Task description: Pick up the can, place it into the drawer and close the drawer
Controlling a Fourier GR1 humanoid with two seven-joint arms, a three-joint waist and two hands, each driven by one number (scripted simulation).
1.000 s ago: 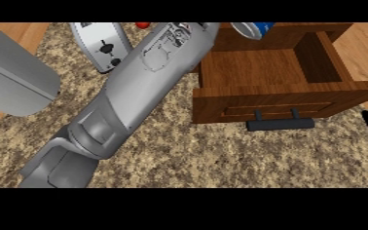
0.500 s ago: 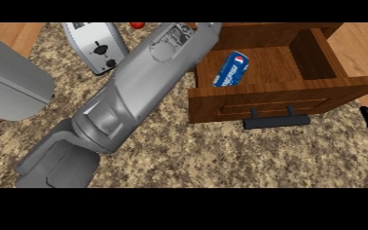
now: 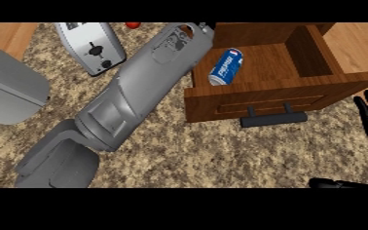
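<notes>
Can (image 3: 226, 67): a blue can with a white band and a red mark is seen lying on its side inside the open drawer (image 3: 316, 80), near the drawer's left wall.
Writing on the can: white lettering is carried along the side, and with the globe logo it marks the can as Pepsi.
Long axis of the can: it is laid from the lower left to the upper right of the head view, with the silver end turned toward the drawer's front panel and the other end toward the back.
Contact: the can is touched by no hand; it rests on the drawer's wooden floor.
Drawer: it is pulled out over the speckled counter (image 3: 215, 151); a dark bar handle (image 3: 273, 120) is fixed to its front panel.
Left arm (image 3: 144, 87): the grey forearm is stretched diagonally from the lower left up toward the drawer's left rear corner.
Left hand: it is cut off at the top of the view, so whether its fingers are straight or curled cannot be told.
Right hand (image 3: 338, 183): only dark bits are shown at the right edge and lower right corner; its state cannot be told.
Toaster (image 3: 91, 46): a grey appliance with a dark knob is partly cut off at the top left.
Red object (image 3: 133, 25): small, beside the toaster, too cut off to name.
</notes>
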